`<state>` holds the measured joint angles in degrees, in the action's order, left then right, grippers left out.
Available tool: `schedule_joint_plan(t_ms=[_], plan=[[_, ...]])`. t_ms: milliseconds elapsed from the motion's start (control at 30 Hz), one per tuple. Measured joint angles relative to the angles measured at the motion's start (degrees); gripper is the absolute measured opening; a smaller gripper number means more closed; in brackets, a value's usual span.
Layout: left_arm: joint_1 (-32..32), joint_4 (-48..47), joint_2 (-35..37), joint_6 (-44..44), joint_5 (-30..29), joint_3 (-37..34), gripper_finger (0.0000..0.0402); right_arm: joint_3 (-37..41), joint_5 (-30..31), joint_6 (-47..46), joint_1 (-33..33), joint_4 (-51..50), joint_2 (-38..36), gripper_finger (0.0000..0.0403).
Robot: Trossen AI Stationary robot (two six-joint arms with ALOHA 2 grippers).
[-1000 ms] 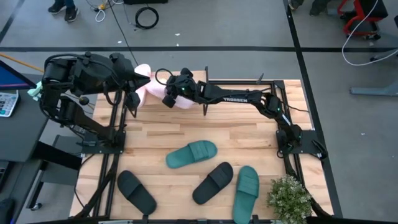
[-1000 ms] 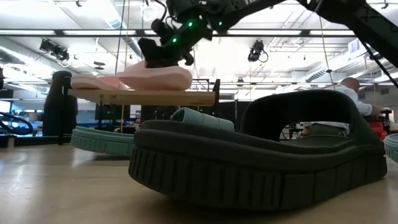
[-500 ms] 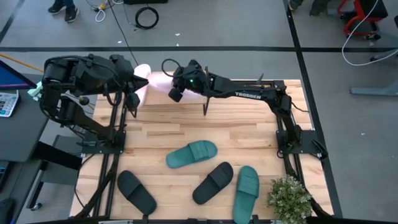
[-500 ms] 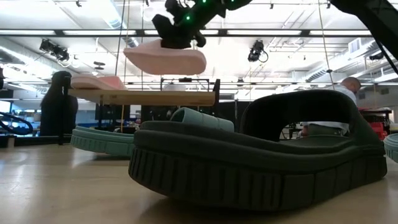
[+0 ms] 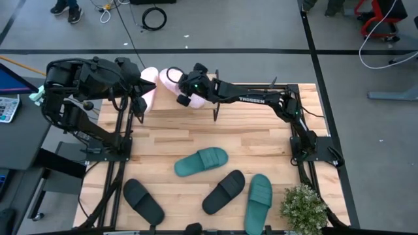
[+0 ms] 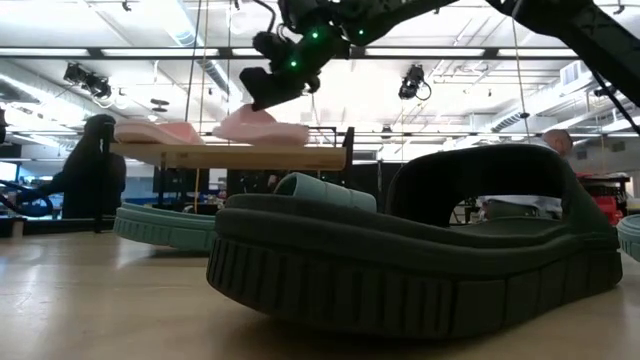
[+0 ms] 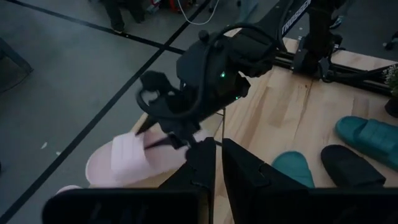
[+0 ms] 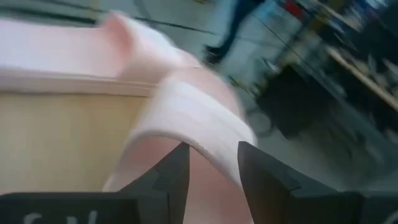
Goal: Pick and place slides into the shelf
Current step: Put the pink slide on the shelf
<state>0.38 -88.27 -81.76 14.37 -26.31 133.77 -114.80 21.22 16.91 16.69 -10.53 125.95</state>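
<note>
A: High view. What does the shelf (image 5: pixel 210 104) carry?
B: Two pale pink slides side by side at the far edge of the table (image 5: pixel 196 140). The first pink slide (image 5: pixel 149 79) lies beside the left gripper (image 5: pixel 138 88). The second pink slide (image 5: pixel 174 81) sits under the right gripper (image 5: pixel 185 91), strap toward the table's far edge. On the tabletop: a teal slide (image 5: pixel 201 161) lying crosswise, another teal slide (image 5: pixel 259 196) lengthwise, and two black slides (image 5: pixel 224 190) (image 5: pixel 143 201) on diagonals. A potted plant (image 5: pixel 303 207) stands at the near right corner.

A: Low view?
B: The shelf plank (image 6: pixel 228 156) is level. Both pink slides rest flat on it, the first across the plank, the second on a diagonal. The right gripper (image 6: pixel 262 88) hangs just above the second one (image 6: pixel 262 127). A black slide (image 6: pixel 420 250) fills the foreground.

A: Left wrist view?
B: The left gripper's fingers (image 7: pixel 208 165) are nearly together, nothing between them. Beyond, the right gripper (image 7: pixel 163 127) sits at the pink slide's strap (image 7: pixel 130 157).

A: Right wrist view?
B: The right fingers (image 8: pixel 171 171) stand apart, straddling the strap's edge (image 8: pixel 186 121). They are not pinching it.
</note>
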Motion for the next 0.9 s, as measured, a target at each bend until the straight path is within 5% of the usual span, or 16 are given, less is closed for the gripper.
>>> schedule_joint_plan(t_ms=[433, 733, 900], plan=[[0.0, 0.04, 0.0, 1.5, -0.01, -0.01, 0.0032, 0.0, -10.6, -4.81, 0.5, -0.33, -0.33, 0.0144], [0.0, -0.33, 0.02, 1.53, 0.01, 0.01, 0.0026, 0.0, -3.27, -3.37, -0.27, -9.84, -6.26, 0.014], [0.0, -0.67, 0.02, 1.53, 0.0, 0.01, 0.0021, 0.0, -4.18, -11.14, 0.9, -20.78, -10.6, 0.0077]])
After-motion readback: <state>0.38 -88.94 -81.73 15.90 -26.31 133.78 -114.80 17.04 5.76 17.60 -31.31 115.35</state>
